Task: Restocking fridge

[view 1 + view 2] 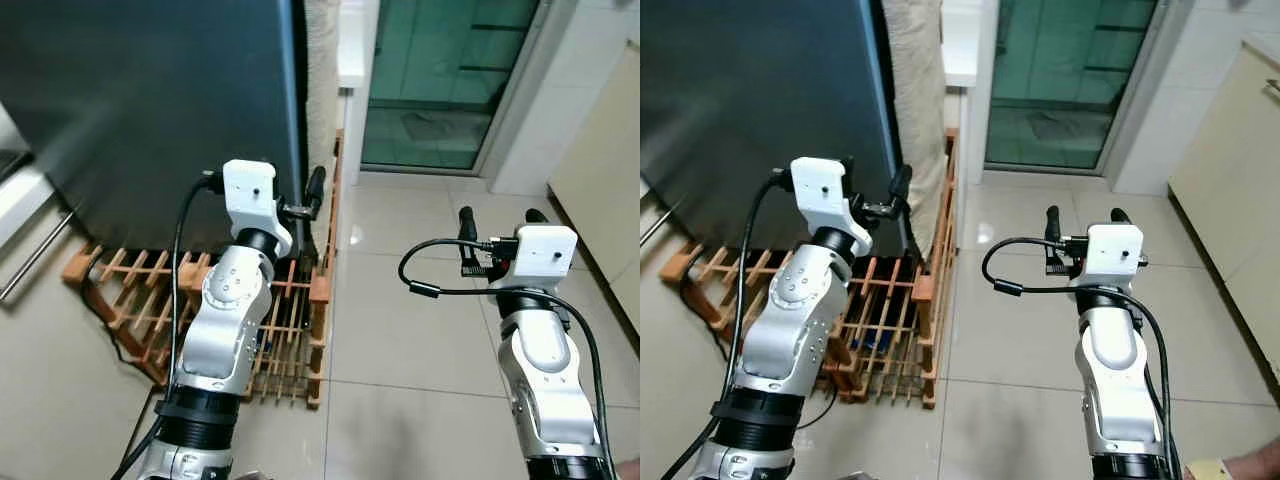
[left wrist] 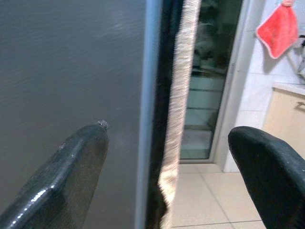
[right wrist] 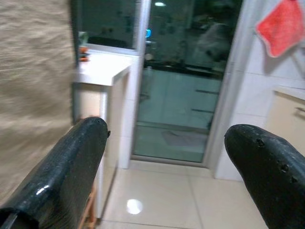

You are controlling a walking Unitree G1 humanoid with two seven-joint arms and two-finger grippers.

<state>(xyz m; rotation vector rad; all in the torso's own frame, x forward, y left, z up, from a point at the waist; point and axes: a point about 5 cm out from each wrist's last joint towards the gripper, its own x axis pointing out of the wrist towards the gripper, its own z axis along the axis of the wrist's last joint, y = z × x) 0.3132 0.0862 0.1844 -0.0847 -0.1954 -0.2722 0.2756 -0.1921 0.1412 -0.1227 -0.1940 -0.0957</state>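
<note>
Nearest the camera, both silver arms rise from the bottom edge of the head views. The right gripper hovers over bare floor tiles, its two black fingers spread apart and holding nothing; a black cable loops off its wrist to the left. Open tile lies all round it, and a cream cabinet borders the floor along the right edge.

The left gripper is lifted higher and reaches toward the right-hand vertical edge of the dark grey fridge door. In the left wrist view its fingers are parted and grip nothing, with the door's pale edge strip and the black gap beside it lying between them. Whether a fingertip touches the door cannot be told.

Below the left arm, a wooden slatted rack lies on the floor at the fridge's foot, running along the lower edge of the door and continuing round its right corner and back along the fridge's side.

Just beside the fridge's right edge hangs a beige woven cloth, with a white counter end behind it. Farther on, the tiled floor runs clear to a glass sliding door with a pale frame. In the wrist views a red cloth hangs on the tiled wall above the cabinet.
</note>
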